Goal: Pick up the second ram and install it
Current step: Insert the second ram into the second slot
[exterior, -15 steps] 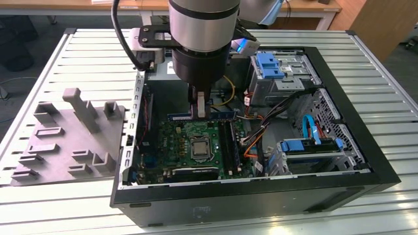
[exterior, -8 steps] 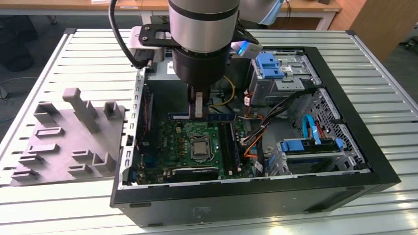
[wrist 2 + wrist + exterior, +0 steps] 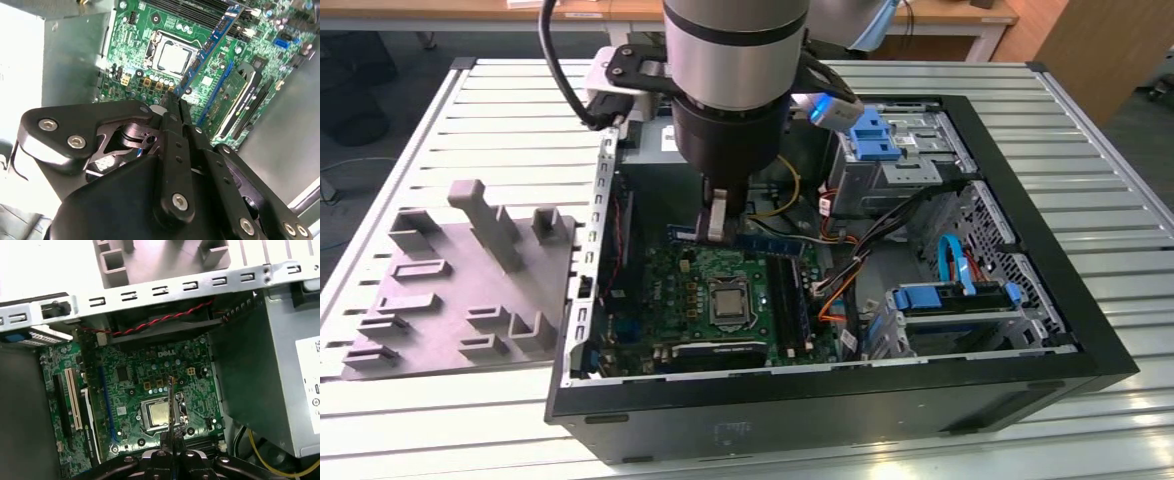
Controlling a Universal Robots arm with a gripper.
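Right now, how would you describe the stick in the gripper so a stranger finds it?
Find the open black computer case; a green motherboard lies inside. Above it, the gripper pinches the second ram: a thin blue stick held in the air, unlike the long black slots fixed below.

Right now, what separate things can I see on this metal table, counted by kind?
Computer case, open: 1
Grey tray beside it: 1
Robot arm: 1
Memory stick, held by the gripper above the green board: 1
Total: 4
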